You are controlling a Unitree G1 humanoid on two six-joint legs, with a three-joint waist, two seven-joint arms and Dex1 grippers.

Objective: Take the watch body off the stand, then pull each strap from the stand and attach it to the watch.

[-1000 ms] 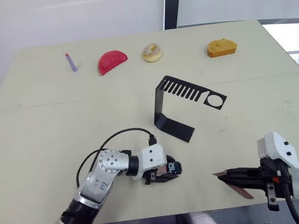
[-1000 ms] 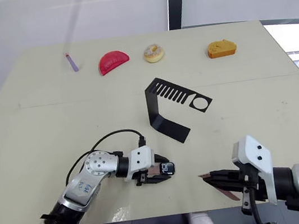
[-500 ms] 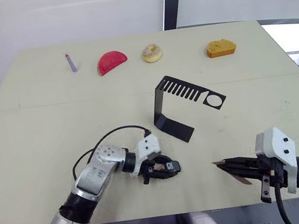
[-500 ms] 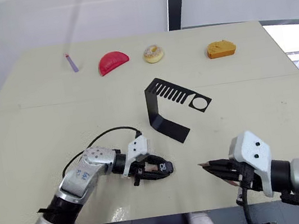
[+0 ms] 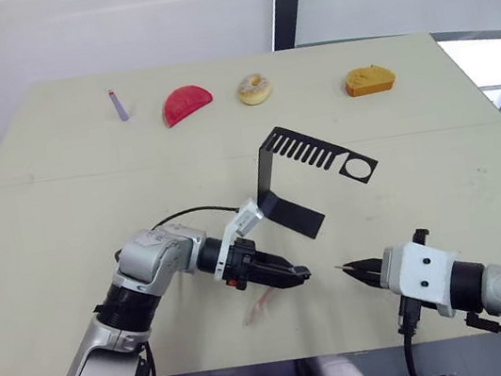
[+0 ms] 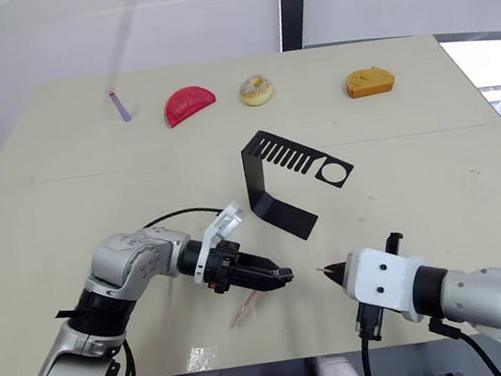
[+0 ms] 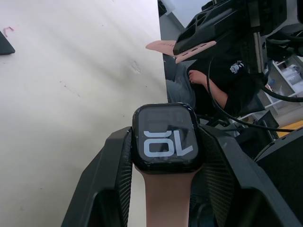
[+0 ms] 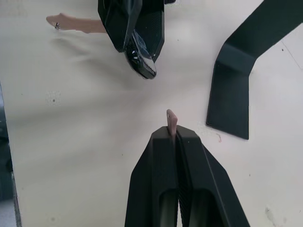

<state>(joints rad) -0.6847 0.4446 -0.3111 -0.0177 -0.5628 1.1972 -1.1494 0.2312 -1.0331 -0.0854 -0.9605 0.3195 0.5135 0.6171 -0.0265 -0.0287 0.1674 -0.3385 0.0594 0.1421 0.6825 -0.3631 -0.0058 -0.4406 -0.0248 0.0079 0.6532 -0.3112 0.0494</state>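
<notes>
Grippers face tip to tip: left gripper [image 7: 163, 156] clamps watch body [image 7: 165, 138] (strap attached), right gripper [image 8: 173, 133] pinches strap [image 8: 171, 121].

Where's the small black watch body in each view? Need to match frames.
Left eye view: small black rounded-square watch body at the left gripper's tip, near table edge.
Right eye view: same spot, facing the right gripper.
Left wrist view: centre, digits showing, pink strap below.
Right wrist view: upper middle.
Shared landmark: black bent sheet-metal stand, beyond the watch.
</notes>
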